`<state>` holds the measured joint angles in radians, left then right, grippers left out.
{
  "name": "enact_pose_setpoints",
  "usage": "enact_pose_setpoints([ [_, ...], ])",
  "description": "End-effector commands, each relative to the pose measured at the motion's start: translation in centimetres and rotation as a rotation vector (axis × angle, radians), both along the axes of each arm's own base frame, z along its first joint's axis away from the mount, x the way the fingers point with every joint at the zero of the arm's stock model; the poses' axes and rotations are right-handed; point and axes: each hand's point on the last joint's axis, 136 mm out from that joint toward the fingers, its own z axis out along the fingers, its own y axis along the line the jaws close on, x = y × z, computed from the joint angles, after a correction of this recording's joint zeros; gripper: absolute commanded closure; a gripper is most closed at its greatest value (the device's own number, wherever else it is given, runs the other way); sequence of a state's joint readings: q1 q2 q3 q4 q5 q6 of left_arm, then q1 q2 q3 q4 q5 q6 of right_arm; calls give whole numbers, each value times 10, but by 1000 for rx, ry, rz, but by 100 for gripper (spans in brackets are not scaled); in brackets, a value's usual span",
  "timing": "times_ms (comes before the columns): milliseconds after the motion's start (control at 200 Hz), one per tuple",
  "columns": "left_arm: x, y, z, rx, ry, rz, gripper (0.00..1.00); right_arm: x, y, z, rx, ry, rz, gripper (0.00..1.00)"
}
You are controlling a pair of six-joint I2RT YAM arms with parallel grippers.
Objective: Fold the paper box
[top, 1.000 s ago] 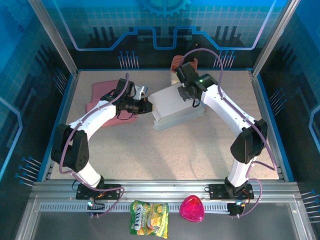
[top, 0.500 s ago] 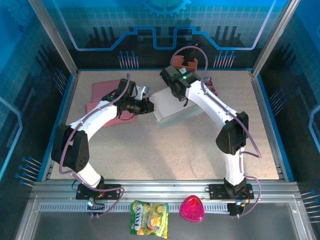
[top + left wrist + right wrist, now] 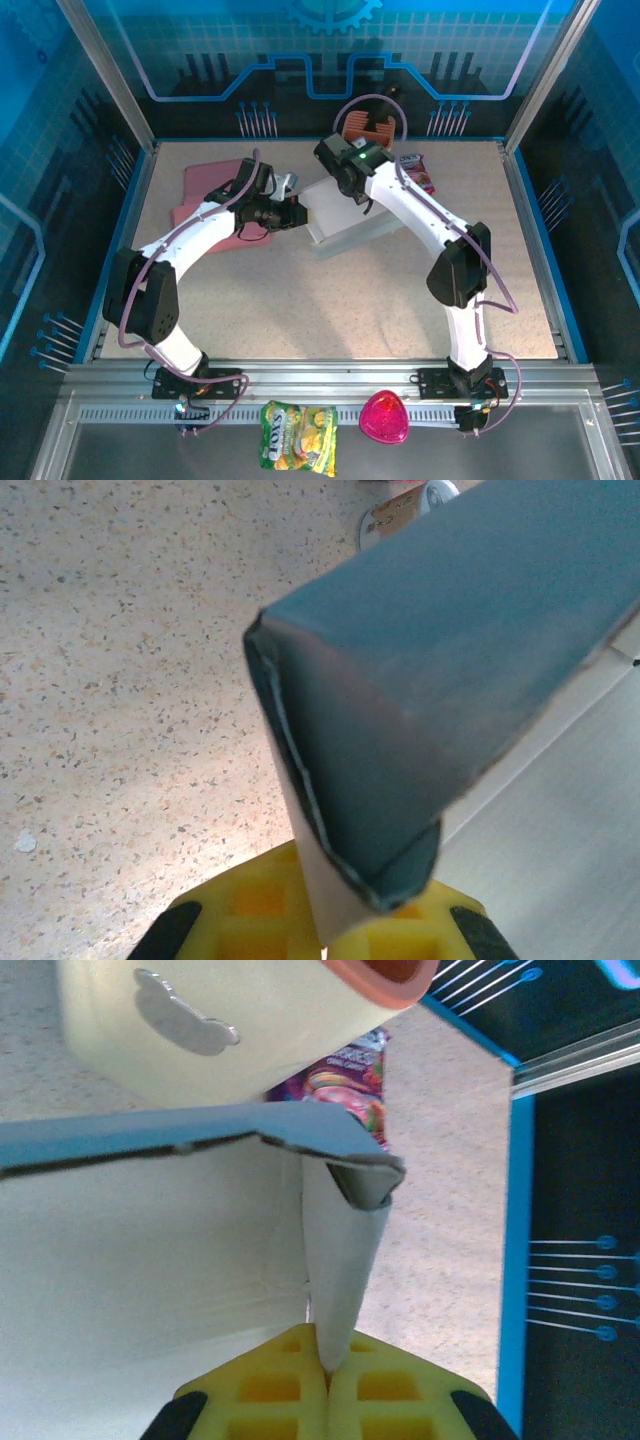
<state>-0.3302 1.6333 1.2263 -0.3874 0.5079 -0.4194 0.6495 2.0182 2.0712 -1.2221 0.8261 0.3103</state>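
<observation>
The right arm (image 3: 420,215) has swung left with its elbow drawn in. The right gripper (image 3: 327,1368) has closed on a flap of the paper box (image 3: 345,228), nearer its far right corner. A pink snack packet (image 3: 414,172) now lies uncovered behind the arm.

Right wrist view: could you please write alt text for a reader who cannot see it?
The right gripper, its yellow jaws shut, pinches a thin flap of the paper box, whose white inner face spreads to the left. Beyond it are a cream container with an orange rim and a colourful packet on the speckled table.
</observation>
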Motion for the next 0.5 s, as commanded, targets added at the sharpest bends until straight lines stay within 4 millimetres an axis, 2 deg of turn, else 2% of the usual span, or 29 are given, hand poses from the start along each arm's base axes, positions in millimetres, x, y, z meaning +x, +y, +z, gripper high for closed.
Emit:
enact_pose_setpoints([
  [0, 4, -13, 34, -72, -108, -43, 100, -12, 33, 6, 229, 48, 104, 87],
  [285, 2, -12, 31, -67, -102, -45, 100, -8, 2, 1, 293, 61, 28, 78],
  [495, 2, -12, 31, -66, -101, -43, 100, -3, -14, -4, 207, 63, -9, 79],
])
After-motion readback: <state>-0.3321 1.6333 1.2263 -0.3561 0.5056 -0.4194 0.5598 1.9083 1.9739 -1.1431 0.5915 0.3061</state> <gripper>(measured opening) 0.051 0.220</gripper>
